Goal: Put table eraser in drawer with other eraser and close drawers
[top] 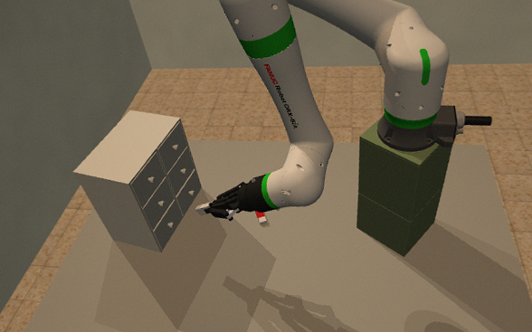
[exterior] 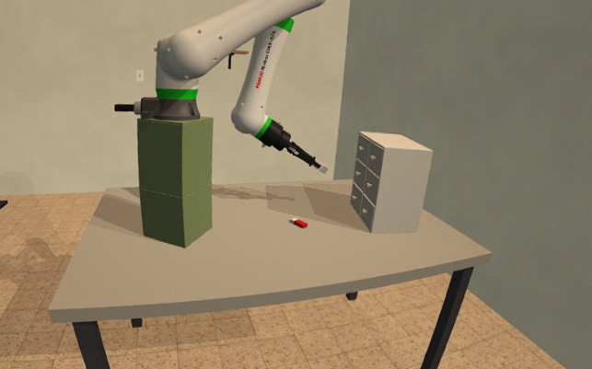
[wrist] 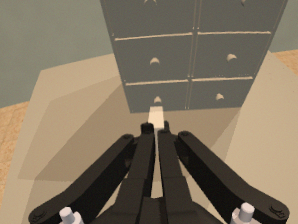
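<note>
The eraser (top: pixel 260 214) (exterior: pixel 300 223), red with a white end, lies flat on the table in front of the chest; the wrist view does not show it. The small chest (top: pixel 129 147) (exterior: pixel 401 184) (wrist: pixel 172 59) stands upright, with grey drawer fronts in two columns of three, each with a small pale knob. All drawers look pushed in, so their contents are hidden. My gripper (top: pixel 202 208) (exterior: pixel 322 167) (wrist: pixel 156 116) is shut and empty, its pale fingertips together. It hangs above the table, a short way off the chest's front, tilted down and pointing toward it.
The green pedestal (top: pixel 390 200) (exterior: pixel 163 172) carries the arm's base on the far side of the table (top: pixel 338 260) (exterior: pixel 252 257) from the chest. A wall rises behind the chest. The arm's forearm comes down between pedestal and chest.
</note>
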`<control>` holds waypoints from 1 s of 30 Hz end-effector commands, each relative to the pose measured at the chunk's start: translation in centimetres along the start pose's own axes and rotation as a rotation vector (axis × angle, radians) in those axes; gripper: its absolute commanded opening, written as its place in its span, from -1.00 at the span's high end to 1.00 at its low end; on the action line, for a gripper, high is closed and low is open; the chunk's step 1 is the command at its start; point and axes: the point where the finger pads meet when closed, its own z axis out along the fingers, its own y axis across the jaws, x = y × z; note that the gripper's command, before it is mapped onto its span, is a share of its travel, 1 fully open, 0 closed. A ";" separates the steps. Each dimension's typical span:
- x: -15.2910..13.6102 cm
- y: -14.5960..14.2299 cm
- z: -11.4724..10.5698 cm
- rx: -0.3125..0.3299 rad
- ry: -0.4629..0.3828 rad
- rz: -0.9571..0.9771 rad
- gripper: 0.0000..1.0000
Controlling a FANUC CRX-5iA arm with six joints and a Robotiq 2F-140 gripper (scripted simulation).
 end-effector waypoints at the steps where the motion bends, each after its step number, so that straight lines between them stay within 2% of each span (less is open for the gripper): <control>1: 0.1 0.0 -1.7 0.001 -0.144 -0.003 1.00; 3: 0.2 0.0 -2.6 0.000 -0.220 -0.003 1.00; 5: 0.2 0.0 -2.6 0.000 -0.220 -0.003 1.00; 12: 1.1 0.1 -6.4 -0.001 -0.549 -0.003 1.00; 15: 1.3 0.0 -7.2 0.000 -0.626 -0.003 1.00; 19: 1.5 0.0 -7.7 0.000 -0.674 -0.003 1.00; 30: 2.3 0.3 -8.0 -0.007 -0.729 -0.004 1.00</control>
